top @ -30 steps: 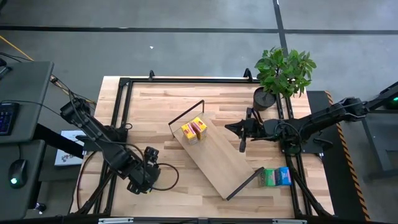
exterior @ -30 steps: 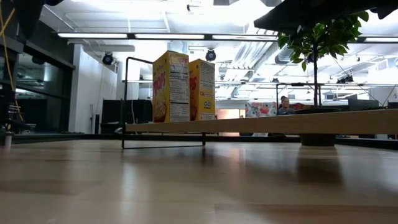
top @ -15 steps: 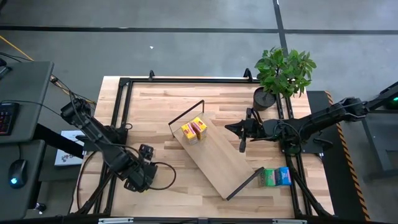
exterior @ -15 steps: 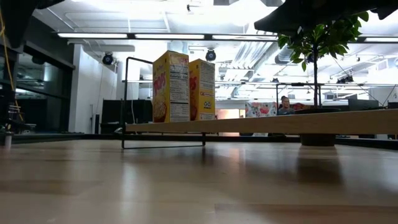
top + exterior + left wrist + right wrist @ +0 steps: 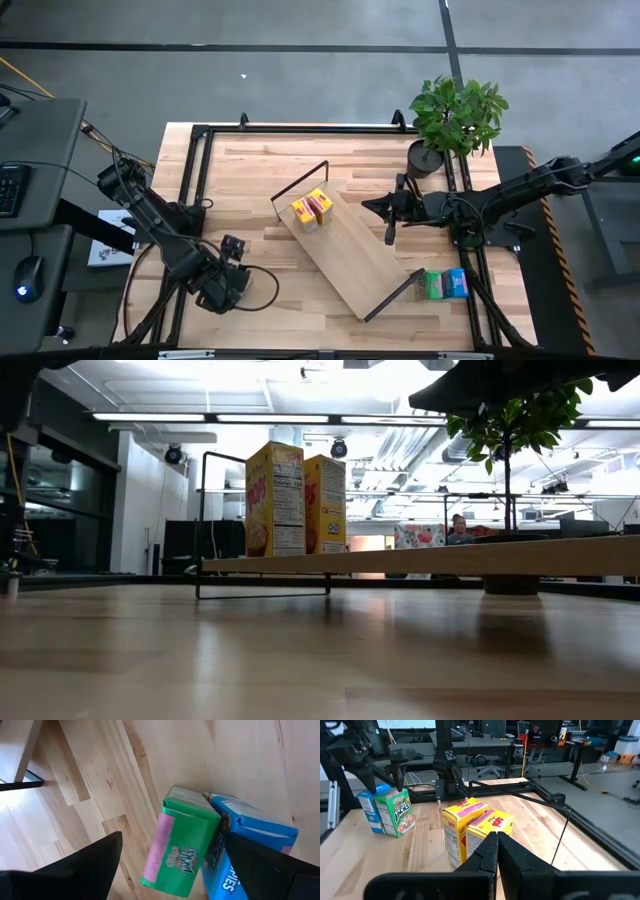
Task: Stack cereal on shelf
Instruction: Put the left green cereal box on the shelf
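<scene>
The shelf (image 5: 355,250) lies slanting across the table's middle. Two yellow cereal boxes (image 5: 312,208) stand upright side by side on its far end (image 5: 295,500). A green box (image 5: 182,845) and a blue box (image 5: 245,850) stand upright together on the table near its left near corner (image 5: 387,812). My left gripper (image 5: 175,840) hangs open just above them, pointing down, with the green box showing between its fingers. It hides them in the high view (image 5: 222,285). My right gripper (image 5: 366,205) is shut and level, over the shelf's far right side, pointing at the yellow boxes (image 5: 496,840).
Another green and blue pair of boxes (image 5: 445,284) sits by the shelf's near end at the table's right. A potted plant (image 5: 455,120) stands at the far right corner. A black frame (image 5: 200,135) rims the table. Bare wood lies between the left arm and the shelf.
My left gripper has tipped a little and edged toward the table's left near corner over the green and blue boxes, staying open. The boxes and the shelf have kept still.
</scene>
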Controlling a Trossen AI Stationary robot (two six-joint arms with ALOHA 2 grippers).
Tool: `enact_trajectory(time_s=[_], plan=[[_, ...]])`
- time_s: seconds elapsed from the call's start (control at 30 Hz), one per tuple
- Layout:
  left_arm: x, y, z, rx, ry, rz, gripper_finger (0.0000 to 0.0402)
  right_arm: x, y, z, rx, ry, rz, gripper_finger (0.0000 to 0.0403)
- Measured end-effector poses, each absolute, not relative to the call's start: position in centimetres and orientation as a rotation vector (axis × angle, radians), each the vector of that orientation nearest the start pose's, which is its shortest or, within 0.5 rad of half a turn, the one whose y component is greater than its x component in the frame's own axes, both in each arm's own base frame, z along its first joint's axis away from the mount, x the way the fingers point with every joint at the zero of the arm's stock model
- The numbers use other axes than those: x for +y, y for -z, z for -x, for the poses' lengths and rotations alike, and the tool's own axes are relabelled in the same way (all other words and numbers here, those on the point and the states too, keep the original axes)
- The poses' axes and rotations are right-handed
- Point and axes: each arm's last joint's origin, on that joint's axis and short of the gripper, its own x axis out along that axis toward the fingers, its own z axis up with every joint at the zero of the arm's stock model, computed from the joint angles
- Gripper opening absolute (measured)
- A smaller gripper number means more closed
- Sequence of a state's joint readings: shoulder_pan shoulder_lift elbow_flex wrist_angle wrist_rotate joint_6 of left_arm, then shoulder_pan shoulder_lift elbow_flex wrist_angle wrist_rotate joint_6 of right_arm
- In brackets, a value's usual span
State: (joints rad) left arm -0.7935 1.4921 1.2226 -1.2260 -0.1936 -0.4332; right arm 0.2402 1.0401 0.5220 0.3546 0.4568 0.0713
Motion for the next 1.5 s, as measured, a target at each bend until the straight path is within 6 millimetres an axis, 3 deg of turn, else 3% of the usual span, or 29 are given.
enact_trajectory(time_s=[0.87,1.5], plan=[[-15.1,-26.3,-21.0,1.459,0.178,-0.224,0.0344,4.0,-24.7,-21.8,0.145,0.222,-0.026,0.0001],[-14.7,-26.3,-21.3,1.448,0.174,-0.249,0.0344,4.0,-24.7,-21.8,0.145,0.222,-0.025,0.0001]])
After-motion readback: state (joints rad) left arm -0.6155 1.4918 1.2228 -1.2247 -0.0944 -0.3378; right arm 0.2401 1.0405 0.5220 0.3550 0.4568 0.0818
